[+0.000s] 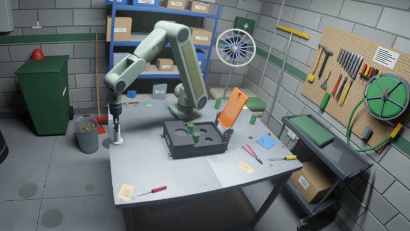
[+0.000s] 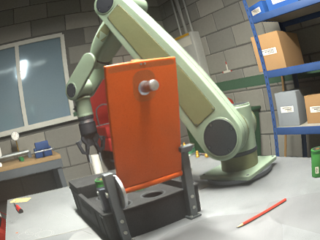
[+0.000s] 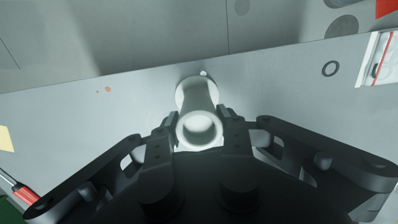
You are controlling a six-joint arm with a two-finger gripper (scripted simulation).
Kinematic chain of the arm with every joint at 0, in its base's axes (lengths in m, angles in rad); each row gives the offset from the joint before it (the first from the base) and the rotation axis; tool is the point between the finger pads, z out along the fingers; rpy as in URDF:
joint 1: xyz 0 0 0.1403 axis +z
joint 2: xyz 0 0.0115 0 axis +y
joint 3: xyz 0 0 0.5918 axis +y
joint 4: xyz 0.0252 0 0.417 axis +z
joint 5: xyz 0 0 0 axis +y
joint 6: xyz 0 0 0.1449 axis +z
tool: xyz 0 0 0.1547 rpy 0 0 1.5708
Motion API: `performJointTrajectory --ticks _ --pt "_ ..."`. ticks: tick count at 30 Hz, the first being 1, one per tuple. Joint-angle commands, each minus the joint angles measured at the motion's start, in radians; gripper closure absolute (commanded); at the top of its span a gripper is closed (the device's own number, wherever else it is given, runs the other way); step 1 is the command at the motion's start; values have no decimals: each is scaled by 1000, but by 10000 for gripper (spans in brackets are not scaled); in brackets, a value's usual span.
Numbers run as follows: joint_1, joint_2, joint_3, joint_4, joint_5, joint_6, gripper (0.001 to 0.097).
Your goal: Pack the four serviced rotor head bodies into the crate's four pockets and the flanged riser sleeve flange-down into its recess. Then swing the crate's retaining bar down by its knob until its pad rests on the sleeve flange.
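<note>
The white flanged riser sleeve (image 1: 117, 134) (image 3: 198, 117) stands flange-down on the table's left edge, well left of the dark crate (image 1: 195, 139) (image 2: 140, 201). The sleeve's upper tube is held by my closed gripper (image 1: 116, 125) (image 3: 198, 126) (image 2: 88, 147), which comes straight down on it. Two green rotor head bodies (image 1: 190, 128) (image 1: 196, 137) sit in crate pockets. Two more (image 1: 217, 104) (image 1: 252, 119) stand on the table behind and right of the crate. The orange retaining bar (image 1: 232, 108) (image 2: 144, 121) is raised, its knob (image 2: 148, 86) facing outward.
Behind the table stand blue shelves (image 1: 160, 37) with boxes; the arm's base (image 1: 185, 110) stands on the table, at its back. A bucket (image 1: 86, 134) sits on the floor left of the sleeve. Pliers (image 1: 252, 153), screwdrivers (image 1: 282, 158) (image 1: 150, 190) and paper tags lie on the table's front and right.
</note>
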Motion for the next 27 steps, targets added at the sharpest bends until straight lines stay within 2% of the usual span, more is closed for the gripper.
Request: performJointTrajectory --ticks 1,19,22,27 --pt "0 0 0 0 0 0 901" --pt "0 -24 -24 0 47 0 901" --pt "0 -53 -59 0 108 0 901" --pt "0 -128 -192 0 311 0 901"
